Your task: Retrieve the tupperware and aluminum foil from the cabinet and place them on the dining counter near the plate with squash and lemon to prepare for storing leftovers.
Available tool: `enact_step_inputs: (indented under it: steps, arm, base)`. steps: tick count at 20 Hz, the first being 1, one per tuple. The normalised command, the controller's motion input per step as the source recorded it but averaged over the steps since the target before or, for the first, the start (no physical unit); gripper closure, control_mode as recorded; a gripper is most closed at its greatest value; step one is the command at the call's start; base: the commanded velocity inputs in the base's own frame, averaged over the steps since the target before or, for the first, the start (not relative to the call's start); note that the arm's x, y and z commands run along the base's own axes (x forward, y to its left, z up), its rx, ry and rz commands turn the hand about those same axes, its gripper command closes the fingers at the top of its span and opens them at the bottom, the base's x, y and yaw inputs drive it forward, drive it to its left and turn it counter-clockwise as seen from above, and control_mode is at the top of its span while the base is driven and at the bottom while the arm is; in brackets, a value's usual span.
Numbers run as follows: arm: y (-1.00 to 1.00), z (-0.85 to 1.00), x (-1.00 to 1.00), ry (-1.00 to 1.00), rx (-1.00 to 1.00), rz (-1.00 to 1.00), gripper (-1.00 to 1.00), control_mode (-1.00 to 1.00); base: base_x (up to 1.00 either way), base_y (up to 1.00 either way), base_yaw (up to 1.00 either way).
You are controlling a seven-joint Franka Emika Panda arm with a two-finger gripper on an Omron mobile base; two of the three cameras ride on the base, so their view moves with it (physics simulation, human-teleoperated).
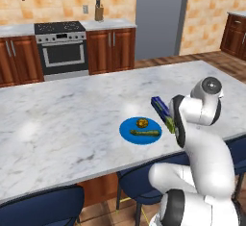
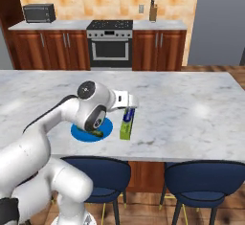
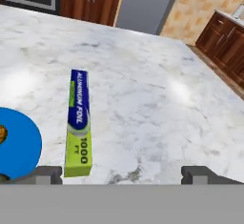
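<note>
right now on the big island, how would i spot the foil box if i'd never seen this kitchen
Start at the large marble dining counter with blue stools along its near edge. Near that edge sits a round blue plate with food on it, and right beside the plate lies the aluminum foil, flat on the marble. It is the long slim carton, blue with a lime-green end and white lettering.

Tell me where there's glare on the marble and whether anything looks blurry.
Hand view: soft bright patches on the dining counter, either side of the sharply lettered aluminum foil. Left base view: a pale sheen above the plate. Right base view: bright patches on the counter's right and far left, far microwave soft.
</note>
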Motion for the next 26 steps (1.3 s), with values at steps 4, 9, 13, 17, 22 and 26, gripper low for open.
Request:
enact_step_inputs:
  steps: [4, 9, 13, 17, 22, 26]
  arm:
    - [0.90, 0.96, -0.93, 0.00, -0.08, 0.06, -1.00, -1.00]
    - [0.67, 0.86, -1.00, 0.02, -0.09, 0.22, -1.00, -1.00]
    - [0.56, 0.84, -1.00, 0.09, -0.06, 0.26, -1.00, -1.00]
    - [0.35, 0.93, -1.00, 0.02, -0.02, 0.25, -1.00, -1.00]
    - [0.13, 0.87, -0.97, 0.02, 0.00, 0.21, -1.00, -1.00]
    - [0.00, 0.21, -0.43, 0.05, 0.00, 0.03, -1.00, 1.00]
  base:
    - [0.00, 0.00, 0.00]
    - [0.00, 0.00, 0.00]
    - [0.00, 0.00, 0.00]
    - [0.00, 0.00, 0.00]
    - [0.00, 0.00, 0.00]
    - [-0.49, -0.04, -0.02]
